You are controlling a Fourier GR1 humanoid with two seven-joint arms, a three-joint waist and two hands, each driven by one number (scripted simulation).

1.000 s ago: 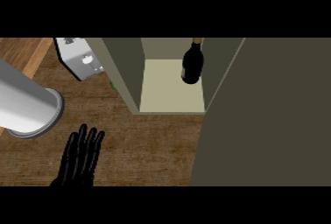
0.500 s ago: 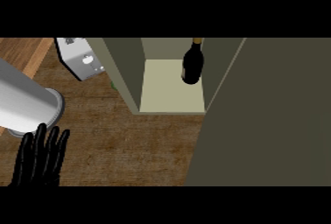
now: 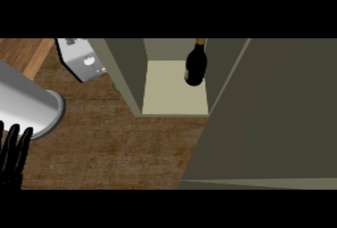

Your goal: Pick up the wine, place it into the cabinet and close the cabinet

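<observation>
Wine (image 3: 194, 67) already stands inside the cabinet (image 3: 125, 75), a dark bottle upright on the pale shelf in the upper middle of the frame, set toward the shelf's right side and toward the back. What remains, as far as I can judge, is the closing, and that is where trouble could come from. The cabinet door (image 3: 276, 111) fills the right half of the frame as a broad olive panel, swung open and running from the top down to the lower right. No hand is visible near it. If the door is swung by a push low on its face or from an awkward angle, it may stop short of shut; and if the bottle sits close to the shelf's front lip (hard to tell from this steep angle, though it looks set back), a door closing quickly could jar it. The steel pot (image 3: 26, 104) at the left edge also stands near the only hand in view, so a careless sweep across the counter (image 3: 118, 147) could knock it.

That left hand (image 3: 13, 156) shows at the lower left corner, black fingers (image 3: 12, 140) straight and pointing up the frame, lying close together with only narrow gaps between them. It holds nothing; its fingertips appear to overlap the pot's lower edge, and I cannot tell whether they touch it. The right hand does not show anywhere
</observation>
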